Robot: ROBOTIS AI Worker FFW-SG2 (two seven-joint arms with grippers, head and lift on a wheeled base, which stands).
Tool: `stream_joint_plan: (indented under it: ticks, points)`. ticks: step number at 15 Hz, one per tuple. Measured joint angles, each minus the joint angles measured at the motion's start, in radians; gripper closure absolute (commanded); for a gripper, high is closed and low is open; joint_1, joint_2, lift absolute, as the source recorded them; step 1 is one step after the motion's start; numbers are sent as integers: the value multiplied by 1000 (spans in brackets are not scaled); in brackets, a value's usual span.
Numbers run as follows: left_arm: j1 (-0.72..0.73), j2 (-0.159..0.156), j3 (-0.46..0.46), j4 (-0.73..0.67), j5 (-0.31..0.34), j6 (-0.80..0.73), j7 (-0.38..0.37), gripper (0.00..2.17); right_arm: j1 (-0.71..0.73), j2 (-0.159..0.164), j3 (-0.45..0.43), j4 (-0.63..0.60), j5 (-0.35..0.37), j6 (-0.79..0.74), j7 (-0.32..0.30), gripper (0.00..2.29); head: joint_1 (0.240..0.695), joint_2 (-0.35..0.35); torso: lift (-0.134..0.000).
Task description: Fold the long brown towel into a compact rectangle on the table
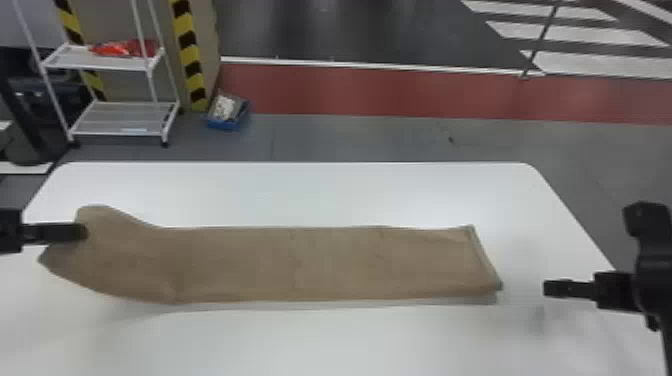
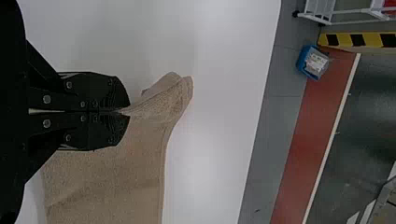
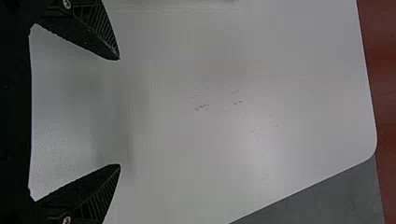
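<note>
Two arms here, but only one has hold of anything. The left gripper (image 1: 85, 232) is pinched tight on the left end of the long brown towel (image 1: 300, 265), cloth bunched between its fingers, and that end looks a bit lifted off the white table (image 1: 300, 190). The right gripper (image 3: 120, 112) has its fingers spread wide with nothing between them, just off the towel's right end, about level with the near corner and not touching.

What matters, imo: the towel's long axis runs side to side, and pretty much all of it lies to the right of the left gripper. So I'd guess the first fold is just carrying that held end up and over to the right, along the cloth. The left arm is obviously the one for it. Watch for drifting toward the near or far edge though, or the layers could end up skewed. Folding's barely started, I'd say.
</note>
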Motion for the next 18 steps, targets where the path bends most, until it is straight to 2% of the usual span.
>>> stream_joint_plan:
  ticks: [3, 5, 6, 8, 10, 12, 15, 18]
  points:
    - [-15, -38, -91, -199, 14, 15, 0, 2142, 5, 0, -2, -43, -11, 27, 11, 53, 695, -171, -125]
    - [-56, -88, -188, -303, 7, 15, 9, 2142, 9, 0, -6, -67, -13, 44, 16, 53, 695, -228, -125]
    - [-79, -121, -248, -339, -3, 16, 18, 2142, 11, 0, -7, -75, -15, 53, 17, 53, 695, -287, -125]
    - [-102, -198, -370, -377, -37, 16, 48, 2142, 16, -1, -10, -86, -21, 64, 18, 53, 695, -347, -125]
    - [-103, -267, -462, -381, -76, 16, 72, 2142, 24, -2, -18, -94, -25, 67, 20, 53, 695, -350, -125]
    - [-99, -282, -537, -372, -120, 16, 81, 2142, 33, -2, -23, -105, -29, 69, 23, 53, 695, -350, -125]
    - [-82, -284, -641, -354, -166, 16, 105, 2142, 38, -14, -30, -108, -36, 67, 23, 53, 695, -350, -125]
    - [-76, -284, -718, -311, -196, 16, 172, 2142, 41, -17, -35, -108, -45, 68, 23, 53, 695, -350, -125]
